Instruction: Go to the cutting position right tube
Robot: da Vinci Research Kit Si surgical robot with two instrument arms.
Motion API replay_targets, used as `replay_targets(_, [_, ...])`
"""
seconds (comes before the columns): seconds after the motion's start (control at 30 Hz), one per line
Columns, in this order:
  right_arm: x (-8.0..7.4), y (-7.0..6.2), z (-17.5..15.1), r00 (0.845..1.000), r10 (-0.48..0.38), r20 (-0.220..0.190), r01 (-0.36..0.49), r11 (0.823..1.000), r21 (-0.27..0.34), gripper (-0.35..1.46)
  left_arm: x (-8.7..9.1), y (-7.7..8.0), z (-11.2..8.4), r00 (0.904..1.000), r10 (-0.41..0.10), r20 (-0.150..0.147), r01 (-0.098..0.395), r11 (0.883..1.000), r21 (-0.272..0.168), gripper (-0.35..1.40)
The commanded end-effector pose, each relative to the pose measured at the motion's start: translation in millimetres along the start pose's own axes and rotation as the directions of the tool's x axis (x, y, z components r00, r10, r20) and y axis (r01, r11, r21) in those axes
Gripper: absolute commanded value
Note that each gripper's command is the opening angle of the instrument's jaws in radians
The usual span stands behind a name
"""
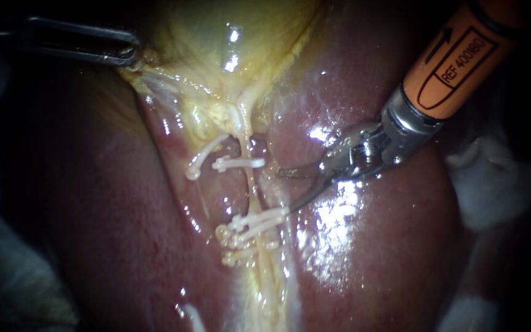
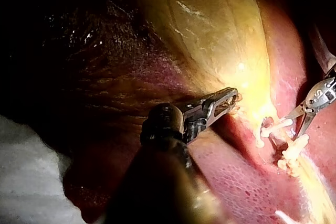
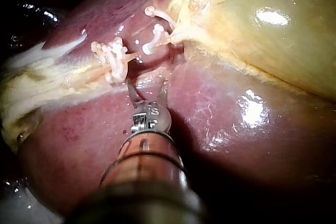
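- The left tool (image 1: 131, 54) is clamping the gallbladder (image 1: 216, 37) by its edge, probably to keep the tubes stretched and exposed against the liver (image 1: 370, 246).
- The right tool (image 1: 285, 190) is standing open just beside the right tube (image 1: 252, 187), level with the gap between its clips (image 1: 241, 163), seemingly lining up to straddle it.

The gallbladder (image 1: 216, 37) lies at twelve o'clock above the liver (image 1: 370, 246), its edge held at ten o'clock by the left instrument (image 1: 131, 56) in its tool, while the right instrument (image 1: 287, 189), entering from two o'clock, sets its gaping tool at three o'clock of the right tube (image 1: 252, 189), between the upper clip (image 1: 238, 163) and lower clips (image 1: 253, 224).
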Motion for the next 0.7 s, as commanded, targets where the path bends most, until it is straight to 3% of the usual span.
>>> replay_targets(0.03, [0.1,0.0,-0.3,1.000,0.002,0.000,-0.002,1.000,0.001,1.42,0.0,0.0,0.0,1.0000,0.000,0.000,0.000,1.000,0.000,-0.35])
replay_targets(0.17, [0.7,-0.2,-1.3,1.000,0.007,-0.010,-0.007,1.000,0.008,1.44,0.0,0.0,0.0,1.0000,0.000,0.000,0.000,1.000,0.000,-0.35])
replay_targets(0.37, [1.5,-0.5,-3.4,0.997,0.024,-0.072,-0.020,0.998,0.055,1.44,0.0,0.0,0.0,1.0000,0.000,0.000,0.000,1.000,0.000,-0.35])
replay_targets(0.7, [1.3,-0.3,-6.1,0.982,0.069,-0.178,-0.040,0.986,0.163,1.44,0.0,0.1,-0.1,1.0000,0.000,0.000,0.000,1.000,0.000,-0.35])
